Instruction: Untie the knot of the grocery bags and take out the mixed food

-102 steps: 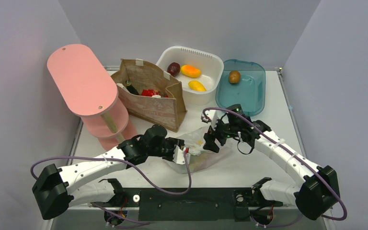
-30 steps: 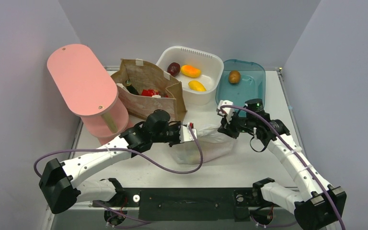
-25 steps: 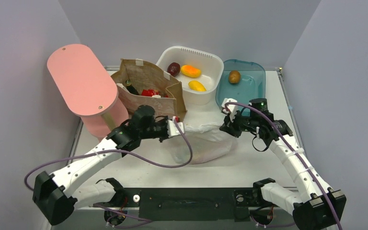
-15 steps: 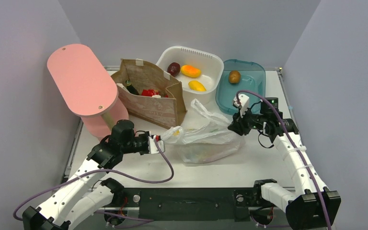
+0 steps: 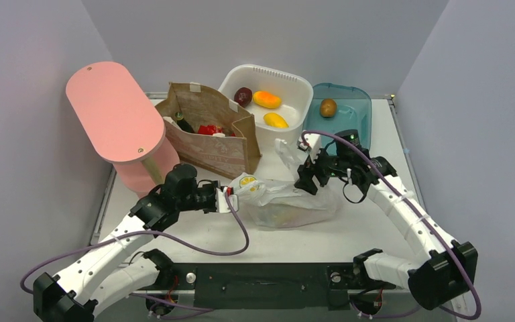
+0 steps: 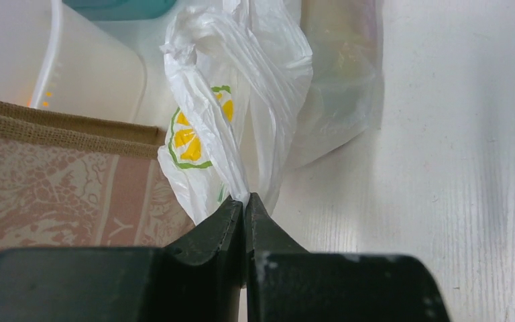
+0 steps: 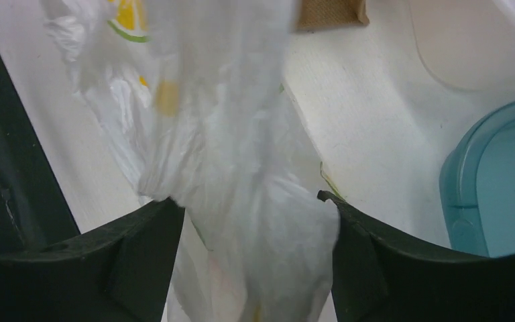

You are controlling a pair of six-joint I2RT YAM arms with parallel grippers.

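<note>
A grocery bag [image 5: 288, 204] of thin white plastic lies on the table between the arms. A pale peach and yellow shape shows faintly through it; the food inside is otherwise hidden. My left gripper [image 5: 229, 193] is shut on the bag's left handle [image 5: 245, 182], which bears yellow and green marks [image 6: 194, 134]. In the left wrist view the gripper [image 6: 245, 201] pinches the bunched plastic. My right gripper [image 5: 302, 180] is open at the bag's right top. In the right wrist view the gripper [image 7: 251, 204] has bag plastic [image 7: 255, 228] between its spread fingers. A loose handle strip [image 5: 283, 151] sticks up.
A brown paper bag [image 5: 208, 151] stands behind the left gripper, with red and dark items inside. A white tub [image 5: 295, 84] holds a dark red fruit and two orange-yellow fruits. A teal tray [image 5: 349, 131] holds a brown fruit. A pink stand [image 5: 114, 111] is at left.
The two grippers pulled the bag's handles apart to the left and right. Since then my right gripper has opened and moved left onto the bag's top. The left gripper has kept its hold.
</note>
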